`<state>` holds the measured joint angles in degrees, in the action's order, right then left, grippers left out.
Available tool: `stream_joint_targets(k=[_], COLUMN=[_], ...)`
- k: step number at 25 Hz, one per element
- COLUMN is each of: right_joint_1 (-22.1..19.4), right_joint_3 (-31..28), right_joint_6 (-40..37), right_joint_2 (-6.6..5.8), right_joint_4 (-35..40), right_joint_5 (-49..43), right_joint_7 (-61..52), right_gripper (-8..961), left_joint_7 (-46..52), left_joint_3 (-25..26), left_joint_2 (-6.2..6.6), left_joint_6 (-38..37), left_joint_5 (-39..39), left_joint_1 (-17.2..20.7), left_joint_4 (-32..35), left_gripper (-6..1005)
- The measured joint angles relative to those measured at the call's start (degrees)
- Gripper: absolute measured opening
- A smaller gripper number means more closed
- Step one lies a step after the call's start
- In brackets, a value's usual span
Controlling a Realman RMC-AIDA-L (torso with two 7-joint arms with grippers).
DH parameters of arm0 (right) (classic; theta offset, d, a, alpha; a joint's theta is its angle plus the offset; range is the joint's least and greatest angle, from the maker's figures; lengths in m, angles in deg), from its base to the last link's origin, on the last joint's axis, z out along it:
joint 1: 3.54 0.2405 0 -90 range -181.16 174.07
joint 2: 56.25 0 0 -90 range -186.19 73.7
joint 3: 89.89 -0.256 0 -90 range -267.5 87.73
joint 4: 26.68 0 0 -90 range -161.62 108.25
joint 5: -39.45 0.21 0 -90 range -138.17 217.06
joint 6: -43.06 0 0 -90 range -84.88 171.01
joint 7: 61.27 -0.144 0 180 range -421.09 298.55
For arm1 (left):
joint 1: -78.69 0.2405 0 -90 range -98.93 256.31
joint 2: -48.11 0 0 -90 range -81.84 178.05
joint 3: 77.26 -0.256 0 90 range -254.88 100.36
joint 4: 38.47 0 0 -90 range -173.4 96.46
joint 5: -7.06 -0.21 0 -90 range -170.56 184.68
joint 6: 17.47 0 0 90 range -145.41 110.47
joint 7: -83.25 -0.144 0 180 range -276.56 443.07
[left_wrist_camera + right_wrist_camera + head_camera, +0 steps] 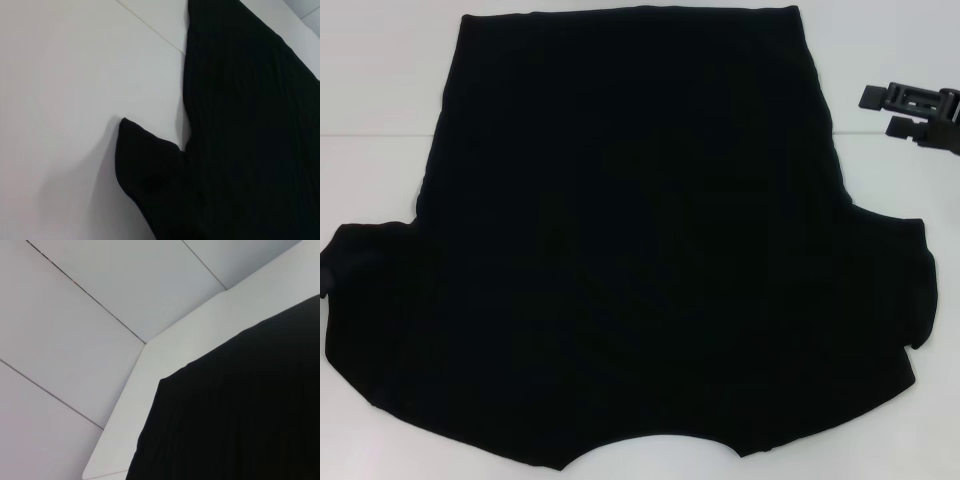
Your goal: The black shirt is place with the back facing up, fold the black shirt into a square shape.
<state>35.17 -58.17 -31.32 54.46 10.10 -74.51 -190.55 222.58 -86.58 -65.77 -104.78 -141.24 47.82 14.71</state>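
The black shirt [640, 250] lies spread flat on the white table [380, 70]. Its straight hem is at the far side, its curved neckline at the near edge, and one short sleeve sticks out on each side. My right gripper [886, 112] hovers over bare table just right of the shirt's far right part, open and empty. My left gripper is not in view. The left wrist view shows the shirt's left sleeve [145, 170] raised off the table. The right wrist view shows a far corner of the shirt [240, 415].
The shirt covers most of the table. Bare white table [60, 100] shows to its left and right at the far side. The table's angled far corner [150, 355] shows in the right wrist view, with a pale panelled floor beyond it.
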Motion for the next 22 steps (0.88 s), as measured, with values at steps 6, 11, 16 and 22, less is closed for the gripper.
stream_joint_targets(k=[6, 11, 16, 22], right_joint_1=[-0.17, -0.5, -0.46, 0.25], right_joint_3=[-0.7, -0.77, -0.79, -1.32], right_joint_6=[-0.09, -0.3, -0.33, -0.53], right_joint_2=[-0.29, -0.32, -0.32, -0.27], right_joint_4=[-1.14, -1.21, -1.8, -1.86], right_joint_5=[0.05, 0.05, 0.06, 0.14], right_joint_7=[0.0, -0.18, -0.19, -0.25], right_gripper=[888, 887, 886, 885], left_joint_7=[0.06, -0.02, 0.01, 0.07], left_joint_3=[-0.52, -1.22, -2.52, -4.65], left_joint_2=[-0.18, -0.2, 0.02, 0.35], left_joint_6=[-0.65, -0.67, -0.38, -0.74], left_joint_5=[0.24, 0.25, -0.04, 0.0], left_joint_1=[-0.07, -0.63, -1.58, -2.83], left_joint_4=[-0.02, -0.27, -0.78, -1.13], left_gripper=[2, 2, 2, 3])
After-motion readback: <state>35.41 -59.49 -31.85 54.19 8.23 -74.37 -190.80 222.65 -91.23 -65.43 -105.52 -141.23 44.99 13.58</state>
